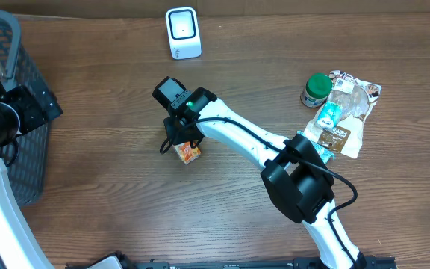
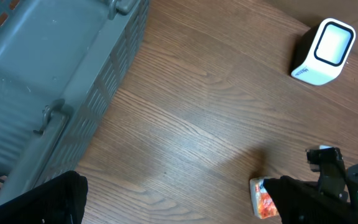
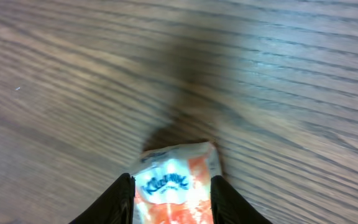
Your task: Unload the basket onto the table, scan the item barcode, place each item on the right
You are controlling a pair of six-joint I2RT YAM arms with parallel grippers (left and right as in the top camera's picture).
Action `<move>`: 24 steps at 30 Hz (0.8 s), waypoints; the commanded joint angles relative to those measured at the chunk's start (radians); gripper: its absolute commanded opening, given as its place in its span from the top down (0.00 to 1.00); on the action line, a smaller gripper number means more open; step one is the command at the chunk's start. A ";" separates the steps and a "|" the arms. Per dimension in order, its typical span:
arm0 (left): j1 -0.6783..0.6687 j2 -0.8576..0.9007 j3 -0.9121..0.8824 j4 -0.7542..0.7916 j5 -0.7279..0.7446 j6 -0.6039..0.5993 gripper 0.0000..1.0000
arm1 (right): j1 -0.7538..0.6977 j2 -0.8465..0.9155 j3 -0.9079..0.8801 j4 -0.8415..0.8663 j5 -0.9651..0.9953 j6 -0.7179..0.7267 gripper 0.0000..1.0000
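Note:
The item is a small orange and white tissue pack [image 1: 189, 154], lying on the wooden table near its middle. My right gripper [image 1: 179, 140] reaches down over it. In the right wrist view the two black fingers stand on both sides of the pack [image 3: 176, 183], but the right gripper [image 3: 171, 202] is not yet shut on it. The pack [image 2: 260, 198] also shows at the lower right of the left wrist view. The white barcode scanner [image 1: 183, 33] stands at the back of the table. My left gripper [image 2: 179, 202] hangs open at the far left beside the basket, holding nothing.
A grey plastic basket [image 1: 10, 67] fills the left edge. At the right lie a green-lidded jar [image 1: 318, 88] and several snack packets [image 1: 347, 112]. The scanner [image 2: 325, 50] faces the table's middle.

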 commanded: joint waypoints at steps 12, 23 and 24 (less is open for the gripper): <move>0.004 0.003 0.008 0.001 0.010 -0.003 0.00 | 0.059 -0.045 -0.072 -0.073 -0.164 -0.086 0.87; 0.004 0.003 0.008 0.001 0.010 -0.003 0.00 | -0.079 -0.045 -0.111 -0.103 -0.041 -0.076 0.90; 0.004 0.003 0.008 0.001 0.010 -0.003 0.00 | -0.095 -0.045 -0.111 -0.082 -0.041 -0.064 0.90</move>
